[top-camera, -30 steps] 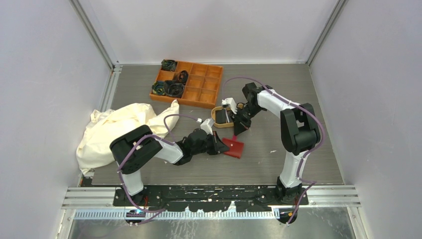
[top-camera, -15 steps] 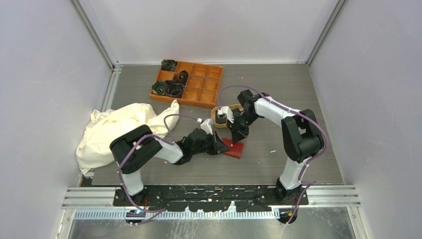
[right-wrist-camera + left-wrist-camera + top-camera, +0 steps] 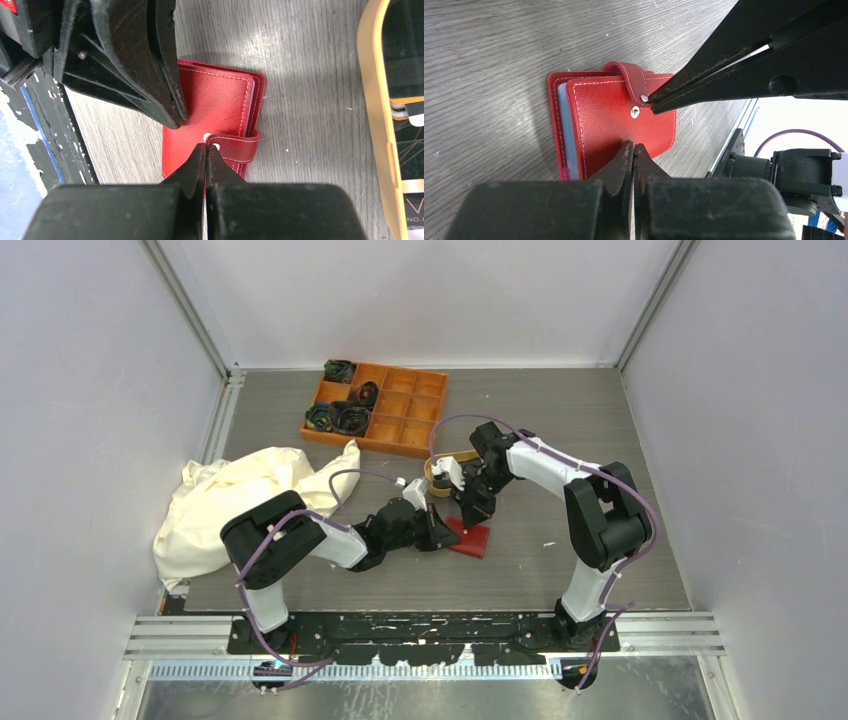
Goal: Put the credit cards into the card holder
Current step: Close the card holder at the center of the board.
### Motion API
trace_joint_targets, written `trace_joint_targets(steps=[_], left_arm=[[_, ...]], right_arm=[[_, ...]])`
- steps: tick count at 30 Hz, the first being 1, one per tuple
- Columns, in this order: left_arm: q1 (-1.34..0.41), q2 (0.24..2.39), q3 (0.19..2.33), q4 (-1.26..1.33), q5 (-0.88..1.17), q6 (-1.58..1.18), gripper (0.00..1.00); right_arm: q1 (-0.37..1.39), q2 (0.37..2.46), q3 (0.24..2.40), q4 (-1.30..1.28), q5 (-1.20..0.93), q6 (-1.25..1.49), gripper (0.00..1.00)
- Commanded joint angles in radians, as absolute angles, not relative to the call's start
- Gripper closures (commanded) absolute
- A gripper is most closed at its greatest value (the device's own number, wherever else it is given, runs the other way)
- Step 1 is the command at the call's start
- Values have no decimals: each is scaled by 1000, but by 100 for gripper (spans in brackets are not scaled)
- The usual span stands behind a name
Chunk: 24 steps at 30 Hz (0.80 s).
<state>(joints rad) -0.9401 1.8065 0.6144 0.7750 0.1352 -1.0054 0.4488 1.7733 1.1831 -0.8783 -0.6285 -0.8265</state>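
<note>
The red card holder lies folded on the table, its snap tab off the stud and arched over the edge. My left gripper is shut, its tips pressed on the cover near the left edge. My right gripper is shut too, its tips touching the end of the tab at the snap. Nothing shows between either pair of fingers. Light-blue pockets peek out at the holder's side. Black credit cards lie in the tan tray, behind the holder.
An orange compartment box with dark bundles stands at the back. A crumpled white cloth lies at the left. The tan tray sits just behind the holder, mostly under the right arm.
My right gripper has come from over the tan tray toward the front to the card holder's tab. The left gripper and the holder have not moved.
</note>
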Motion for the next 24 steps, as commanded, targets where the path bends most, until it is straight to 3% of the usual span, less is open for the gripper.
trace_joint_targets(steps=[1, 24], left_arm=[[-937, 1818, 598, 774, 139, -979, 100], [-935, 1813, 595, 770, 137, -977, 100]], right_arm=[[467, 1718, 1176, -865, -647, -807, 99], [522, 1736, 1161, -905, -586, -852, 99]])
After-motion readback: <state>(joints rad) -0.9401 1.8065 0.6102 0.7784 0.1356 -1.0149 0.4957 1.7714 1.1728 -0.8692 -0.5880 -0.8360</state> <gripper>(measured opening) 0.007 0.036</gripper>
